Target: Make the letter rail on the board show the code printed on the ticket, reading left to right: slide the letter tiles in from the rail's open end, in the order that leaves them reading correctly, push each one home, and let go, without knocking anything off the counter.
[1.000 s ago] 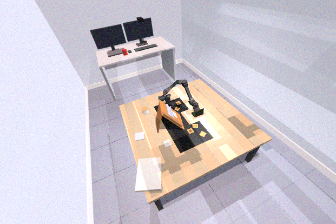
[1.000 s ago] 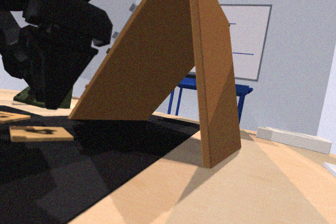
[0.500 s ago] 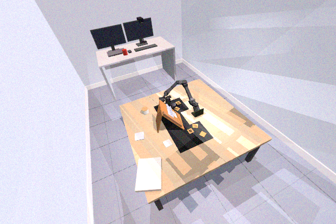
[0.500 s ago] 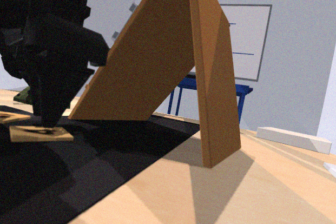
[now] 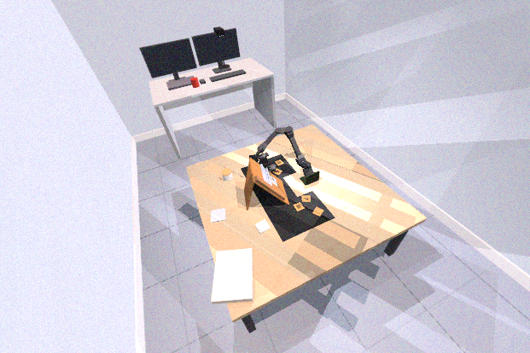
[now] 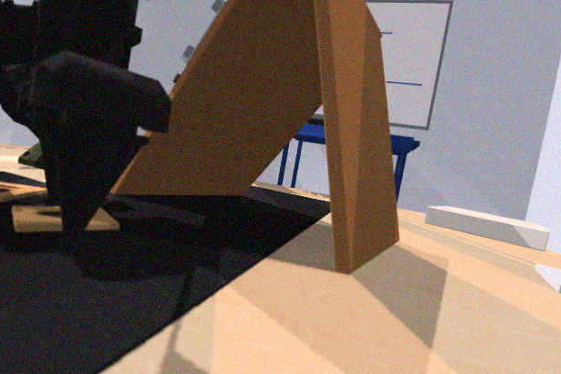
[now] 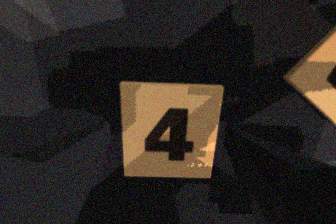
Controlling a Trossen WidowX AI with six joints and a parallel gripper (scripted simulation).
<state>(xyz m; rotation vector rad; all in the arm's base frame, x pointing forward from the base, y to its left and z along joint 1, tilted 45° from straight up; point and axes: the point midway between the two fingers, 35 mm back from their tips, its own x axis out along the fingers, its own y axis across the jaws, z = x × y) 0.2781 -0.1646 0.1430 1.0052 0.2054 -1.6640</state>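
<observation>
My gripper (image 5: pixel 271 167) (image 6: pixel 74 226) (image 7: pixel 168 131) is open, pointing down at the mat. Its dark fingers stand on either side of the 4 tile (image 6: pixel 31 220) (image 7: pixel 135 162), which lies flat, its digit upright in the wrist view. A second tile (image 6: pixel 1 191) (image 7: pixel 309 76) lies nearby, cut off at the wrist view's right edge. Three more tiles (image 5: pixel 306 199) (image 5: pixel 298 206) (image 5: pixel 318 211) lie at the mat's other end. The sloping wooden board (image 5: pixel 282 193) (image 6: pixel 252 90) stands beside the gripper, white parts on its face. The ticket's code and the rail's contents are unreadable.
The black mat (image 5: pixel 287 228) (image 6: pixel 130 312) lies under the board. The arm's base (image 5: pixel 310 178) stands beside the mat. The counter (image 5: pixel 336 264) also holds a small round container (image 5: pixel 226 175), two white squares (image 5: pixel 218 215) (image 5: pixel 262 226) and a large white block (image 5: pixel 234 274) at its edge.
</observation>
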